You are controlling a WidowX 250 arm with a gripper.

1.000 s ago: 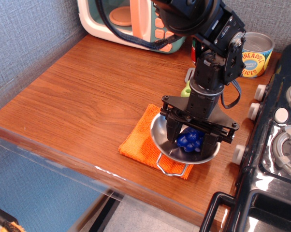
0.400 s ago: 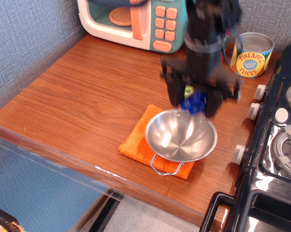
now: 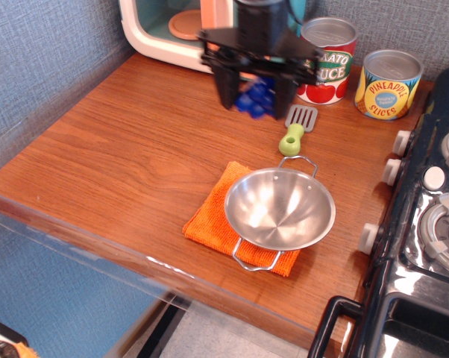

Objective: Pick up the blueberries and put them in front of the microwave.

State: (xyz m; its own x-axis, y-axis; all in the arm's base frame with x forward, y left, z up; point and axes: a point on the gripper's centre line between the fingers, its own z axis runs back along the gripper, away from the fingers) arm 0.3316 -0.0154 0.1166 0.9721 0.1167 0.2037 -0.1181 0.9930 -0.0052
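Note:
My gripper (image 3: 256, 98) is shut on the blueberries (image 3: 256, 100), a small deep-blue clump, and holds them in the air above the wooden counter. It hangs just in front of the microwave (image 3: 165, 28), whose cream body, teal front and orange inner plate show at the top left; the arm hides its right side. The steel bowl (image 3: 279, 208) stands empty on an orange cloth (image 3: 211, 217) nearer the front.
A green-handled spatula (image 3: 294, 130) lies right of the gripper. A tomato can (image 3: 328, 59) and a pineapple can (image 3: 388, 83) stand at the back right. A black toy stove (image 3: 426, 224) fills the right edge. The counter's front edge (image 3: 98, 246) runs diagonally.
My gripper lifted the blueberries out of the steel bowl and carried them up and to the left, toward the microwave. The bowl now stands empty.

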